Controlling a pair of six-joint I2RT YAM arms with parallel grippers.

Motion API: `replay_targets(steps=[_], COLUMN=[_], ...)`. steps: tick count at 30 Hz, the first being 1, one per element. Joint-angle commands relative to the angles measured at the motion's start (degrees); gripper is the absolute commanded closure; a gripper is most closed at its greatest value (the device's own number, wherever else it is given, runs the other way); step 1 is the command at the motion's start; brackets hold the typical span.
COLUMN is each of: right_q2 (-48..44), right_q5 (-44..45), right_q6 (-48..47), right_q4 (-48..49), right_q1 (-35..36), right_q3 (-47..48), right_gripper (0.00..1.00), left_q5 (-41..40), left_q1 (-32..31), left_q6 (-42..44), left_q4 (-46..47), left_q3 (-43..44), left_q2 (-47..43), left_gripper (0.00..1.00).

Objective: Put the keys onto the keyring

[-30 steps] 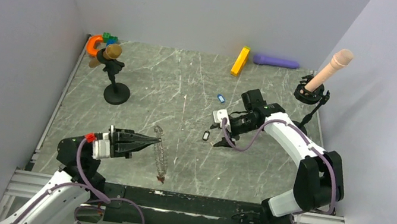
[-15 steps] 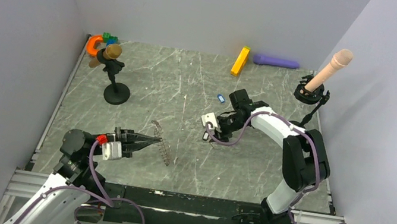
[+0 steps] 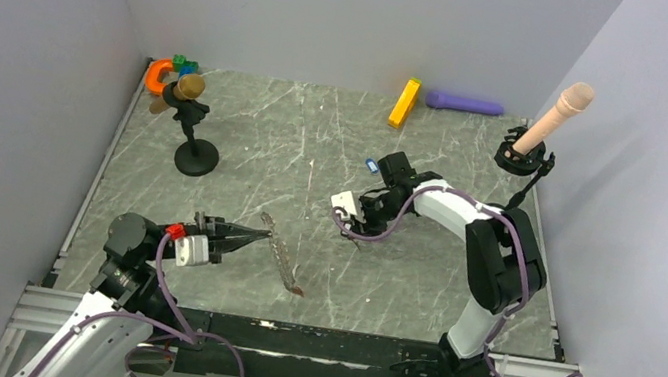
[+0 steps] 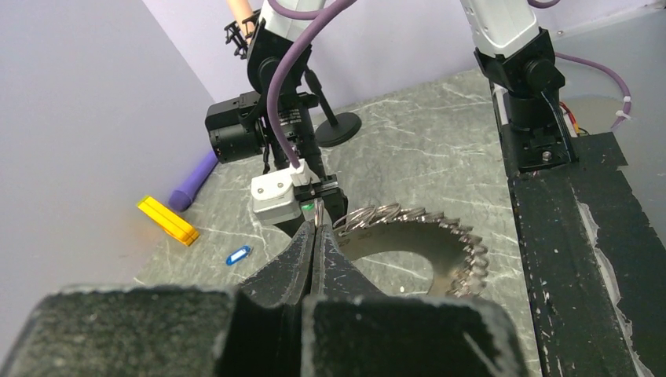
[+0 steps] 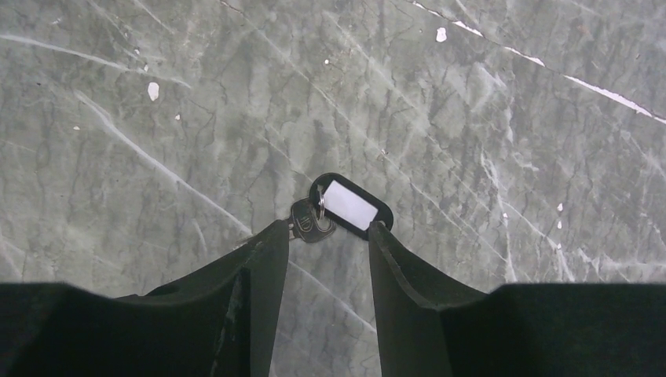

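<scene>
From above, my left gripper (image 3: 260,234) pinches the keyring (image 3: 279,260) at the near left while my right gripper (image 3: 343,223) points down mid-table; my left wrist shows those jaws pressed together on the coil's end, and my right wrist shows jaws spread with the black-rimmed key (image 5: 351,206) lying flat between their tips.

We see the toothed grey keyring (image 3: 280,254) stretched diagonally near centre-left. The black-rimmed key (image 5: 351,206) lies flat mid-table, and the blue key (image 3: 372,165) lies farther back.
</scene>
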Motion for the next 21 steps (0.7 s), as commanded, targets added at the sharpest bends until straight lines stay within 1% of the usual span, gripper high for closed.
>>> replay_targets(steps=[1,15,21], right_q2=[1.3,3.3,3.6], right_q5=[-0.2,1.0,1.7], right_q6=[0.3,0.7,1.0], right_q4=[0.8,-0.4,-0.4], right_q1=[0.1,2.7,2.8], right_q3=[1.0,2.8,3.0], right_gripper=[0.55,0.59,0.61], left_q5=[1.8,3.5,3.6], left_q1=[0.8,2.3,2.5], left_q6=[-0.1,-1.9,-2.1], left_q4=[3.1,5.0,5.2], left_q3=[2.5,2.4,2.4], left_q2=[-0.2,1.0,0.9], left_gripper=[1.00,1.00,1.00])
